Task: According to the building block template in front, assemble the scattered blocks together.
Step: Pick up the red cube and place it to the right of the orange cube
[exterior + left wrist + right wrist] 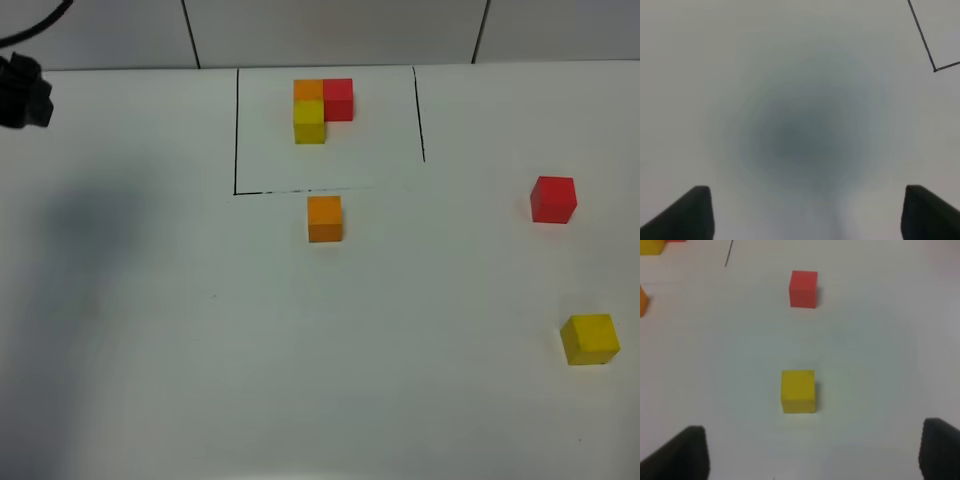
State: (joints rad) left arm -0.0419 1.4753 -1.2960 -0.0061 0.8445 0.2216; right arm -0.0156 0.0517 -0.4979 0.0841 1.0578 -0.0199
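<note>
Resting inside black outline [237,130]: building block template [322,108]. Lying apart: orange block [324,218] just outside outline, red block [553,199] and yellow block [589,339] rightward. Gaping wide, gripping nothing: left gripper [805,215], right gripper [810,455].

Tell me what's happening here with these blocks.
Nothing is held yet. The template sits inside the black outline. Scattered on the table: the orange cube just outside the outline, the red cube and yellow cube off to the right. The right pincer is open facing the yellow cube; the left pincer is open over white table near the outline's corner.
</note>
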